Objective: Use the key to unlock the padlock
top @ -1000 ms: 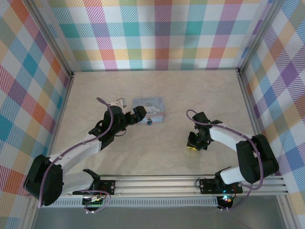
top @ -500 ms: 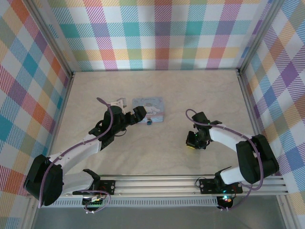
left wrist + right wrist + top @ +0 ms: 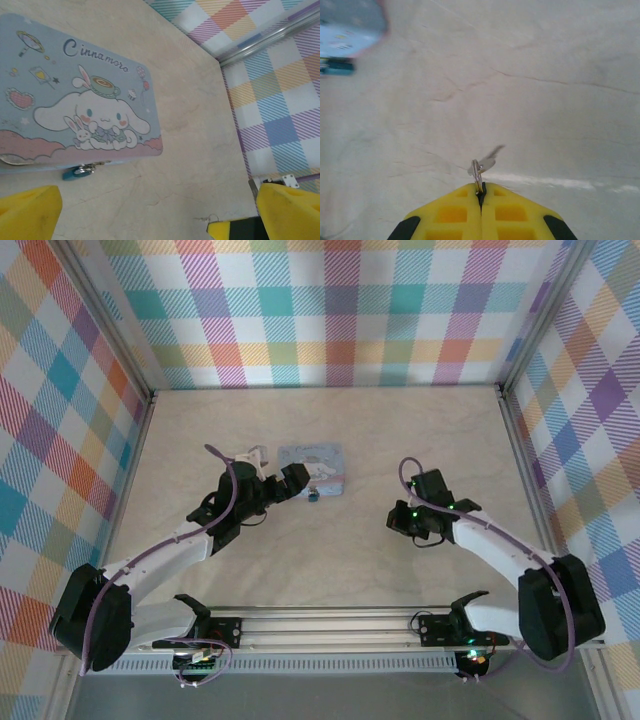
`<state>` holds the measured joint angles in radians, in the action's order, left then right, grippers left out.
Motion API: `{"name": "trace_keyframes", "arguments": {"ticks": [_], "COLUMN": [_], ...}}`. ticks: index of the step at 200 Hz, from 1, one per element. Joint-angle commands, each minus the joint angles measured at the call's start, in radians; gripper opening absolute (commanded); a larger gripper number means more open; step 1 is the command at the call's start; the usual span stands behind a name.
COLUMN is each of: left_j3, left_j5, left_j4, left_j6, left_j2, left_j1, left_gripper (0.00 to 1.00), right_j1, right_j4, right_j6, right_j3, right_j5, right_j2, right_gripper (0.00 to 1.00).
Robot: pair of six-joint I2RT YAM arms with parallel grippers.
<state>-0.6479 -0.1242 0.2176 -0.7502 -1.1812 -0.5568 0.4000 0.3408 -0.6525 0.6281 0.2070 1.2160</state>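
Top view: the tin (image 3: pixel 312 462) lies flat on the table (image 3: pixel 330 570), left of centre. The padlock (image 3: pixel 313 495) sits at the tin's near edge, touching it.

Left gripper (image 3: pixel 275 472): just left of the tin, high, pointing toward it. Jaws spread wide, nothing between them. From the left wrist, the gripper (image 3: pixel 155 207) shows one yellow pad (image 3: pixel 27 212) at the lower left corner and the other at the lower right, with bare table between. The tin (image 3: pixel 75 95) fills the upper left, cartoon print up. The padlock (image 3: pixel 77 171) pokes out from under the tin's near rim, dark blue with a silvery shackle, ahead of the left pad and apart from it.

Right gripper (image 3: pixel 398 522): right of centre, well apart from the tin and padlock, aimed left toward them. From the right wrist, the gripper (image 3: pixel 481 192) has its yellow fingers pressed together, pinching a small metal ring (image 3: pixel 476 175). The key (image 3: pixel 487 161) hangs from that ring and sticks out ahead of the fingertips, tilted up to the right and blurred. Whether it clears the table cannot be told. The padlock (image 3: pixel 337 66) and a corner of the tin (image 3: pixel 350 25) sit far off at the upper left, both blurred.

Key and padlock are apart.
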Motion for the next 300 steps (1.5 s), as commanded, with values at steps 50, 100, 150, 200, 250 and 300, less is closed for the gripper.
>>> {"name": "trace_keyframes", "arguments": {"ticks": [50, 100, 150, 200, 250, 300], "left_j3": [-0.051, -0.060, -0.095, -0.133, -0.194, -0.214], "left_j5": [-0.078, -0.133, -0.083, -0.087, -0.104, -0.107], "left_j4": [0.192, 0.579, 0.687, 0.781, 0.781, 0.782], "left_j6": [-0.411, -0.717, -0.693, -0.683, -0.667, -0.658], "left_j2": [-0.148, -0.333, -0.388, -0.461, -0.509, -0.518], "left_j1": [-0.032, -0.067, -0.118, -0.153, -0.190, -0.208], "left_gripper": [0.99, 0.98, 0.99, 0.99, 0.99, 0.97], "right_j1": [0.005, 0.009, 0.042, 0.096, 0.123, 0.123], "right_j4": [-0.237, -0.435, -0.480, -0.546, -0.593, -0.550], "right_j6": [-0.131, -0.225, -0.297, -0.370, -0.415, -0.418], "right_j3": [-0.008, 0.008, 0.049, 0.078, 0.101, 0.105], "right_j5": [0.147, 0.256, 0.289, 0.306, 0.297, 0.249], "right_j2": [-0.101, -0.091, -0.071, -0.049, 0.005, 0.024], "right_gripper": [0.00, 0.00, 0.00, 0.00, 0.00, 0.00]}}
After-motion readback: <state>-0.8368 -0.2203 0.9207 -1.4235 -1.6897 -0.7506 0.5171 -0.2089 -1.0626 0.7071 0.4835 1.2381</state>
